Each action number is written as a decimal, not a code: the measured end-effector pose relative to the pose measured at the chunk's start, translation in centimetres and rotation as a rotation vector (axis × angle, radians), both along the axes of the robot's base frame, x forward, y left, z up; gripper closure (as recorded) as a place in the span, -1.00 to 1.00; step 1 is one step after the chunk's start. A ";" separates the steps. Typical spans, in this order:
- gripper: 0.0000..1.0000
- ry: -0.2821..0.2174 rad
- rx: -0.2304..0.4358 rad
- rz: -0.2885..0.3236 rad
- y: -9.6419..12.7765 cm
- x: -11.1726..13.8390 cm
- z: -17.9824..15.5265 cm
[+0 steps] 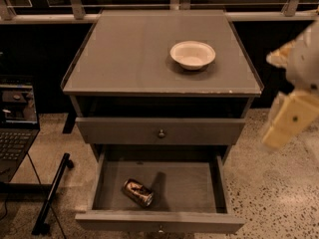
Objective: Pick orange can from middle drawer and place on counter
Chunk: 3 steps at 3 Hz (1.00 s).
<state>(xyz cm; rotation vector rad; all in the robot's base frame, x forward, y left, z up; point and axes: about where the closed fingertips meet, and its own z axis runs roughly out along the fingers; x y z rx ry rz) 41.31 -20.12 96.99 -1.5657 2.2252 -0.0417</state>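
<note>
A: Where do we have the orange can (138, 192) at this moment?

B: It lies on its side on the floor of the middle drawer (192, 188), which stands pulled open. The can is in the left-front part, near the front panel, but we cannot tell if it touches it.

A: And its long axis?

B: Diagonal. One end points to the back-left of the drawer, the other to the front-right, so it is not parallel w/ any wall.

A: Which way is it from the gripper (285, 122)?

B: The gripper hangs outside the cabinet, at the right side, approx. level w/ the closed drawer front (119, 131) in the camera view. From there the can is well apart, down and to the left.

A: Is the gripper spread or pressed together?

B: It is spread. It holds nothing that we see, and it touches nothing.

A: So what does the next move ask, in our opinion?

B: We think the gripper must go left, pass above the right wall of the drawer, then go down. It should probably also turn to close across the short side of the can, not along the diagonal.

A: And the counter (124, 54)?

B: It carries a white bowl (193, 54) on the right part; the can is not on it yet.
</note>
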 end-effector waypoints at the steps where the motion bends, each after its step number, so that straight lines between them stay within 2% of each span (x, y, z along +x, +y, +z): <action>1: -1.00 -0.005 0.165 -0.103 0.7 -3.2 -4.1; 2: -1.00 0.013 0.339 -0.198 1.6 -5.0 -10.4; 3: -1.00 0.000 0.411 -0.266 1.8 -5.4 -11.9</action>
